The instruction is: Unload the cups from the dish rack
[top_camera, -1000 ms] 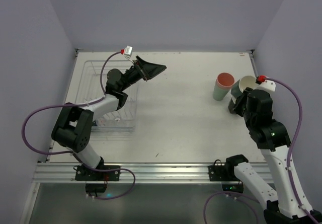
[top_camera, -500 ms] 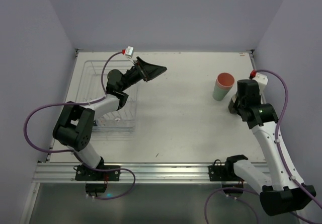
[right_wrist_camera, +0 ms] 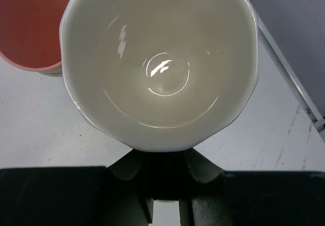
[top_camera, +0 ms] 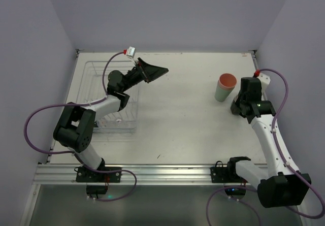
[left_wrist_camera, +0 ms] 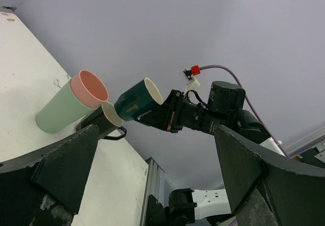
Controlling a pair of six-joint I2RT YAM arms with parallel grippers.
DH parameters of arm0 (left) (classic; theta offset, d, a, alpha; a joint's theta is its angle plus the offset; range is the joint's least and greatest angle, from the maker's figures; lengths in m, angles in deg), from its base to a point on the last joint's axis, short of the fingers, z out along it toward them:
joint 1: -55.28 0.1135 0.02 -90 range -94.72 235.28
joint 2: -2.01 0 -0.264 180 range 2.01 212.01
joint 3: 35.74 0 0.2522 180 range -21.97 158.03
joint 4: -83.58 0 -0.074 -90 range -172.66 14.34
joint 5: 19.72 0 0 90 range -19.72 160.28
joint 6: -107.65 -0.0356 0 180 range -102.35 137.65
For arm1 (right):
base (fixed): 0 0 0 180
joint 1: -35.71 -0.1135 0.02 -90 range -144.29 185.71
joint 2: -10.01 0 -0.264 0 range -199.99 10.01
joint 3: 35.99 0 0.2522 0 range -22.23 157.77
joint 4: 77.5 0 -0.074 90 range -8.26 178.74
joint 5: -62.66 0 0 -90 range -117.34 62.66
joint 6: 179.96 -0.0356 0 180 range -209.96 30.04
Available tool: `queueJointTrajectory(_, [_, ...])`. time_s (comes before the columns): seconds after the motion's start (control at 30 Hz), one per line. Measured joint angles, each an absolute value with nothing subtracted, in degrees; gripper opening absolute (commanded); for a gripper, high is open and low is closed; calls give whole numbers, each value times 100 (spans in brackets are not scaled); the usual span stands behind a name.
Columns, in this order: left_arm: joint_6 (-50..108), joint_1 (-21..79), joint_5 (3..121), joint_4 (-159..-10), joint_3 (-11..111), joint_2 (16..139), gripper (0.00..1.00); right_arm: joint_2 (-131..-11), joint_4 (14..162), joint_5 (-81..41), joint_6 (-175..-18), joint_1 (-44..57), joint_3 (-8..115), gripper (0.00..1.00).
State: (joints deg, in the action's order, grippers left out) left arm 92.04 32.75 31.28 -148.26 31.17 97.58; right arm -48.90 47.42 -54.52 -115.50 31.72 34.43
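The right claw (right_wrist_camera: 163, 172) is closed on the teal cup (right_wrist_camera: 157, 63), which is pinched by the handle. The cup is held tilted above the tabletop (top_camera: 177, 114) on the right side. It is just beside a pink cup (top_camera: 227, 78) nested in a mint cup (top_camera: 221, 93), with a black mug (left_wrist_camera: 101, 122) close by. The left claw (top_camera: 154, 71) is spread wide and empty, raised beside the rack (top_camera: 94, 73).

The teal cup is judged stiff, glazed, slippery and breakable, so 1 firm handle pinch and a gentle set-down are advised. From above it is hidden under the right arm. Its tilt is shown only by the left wrist view, and its pale inside by both wrist views.
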Motion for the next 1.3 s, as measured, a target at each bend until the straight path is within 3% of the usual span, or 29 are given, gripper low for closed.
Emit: queueJointTrajectory(1.3, [9355, 3282, 2977, -14986, 3117, 9865, 100, -5362, 5416, -5179, -11830, 3390, 2849, 0])
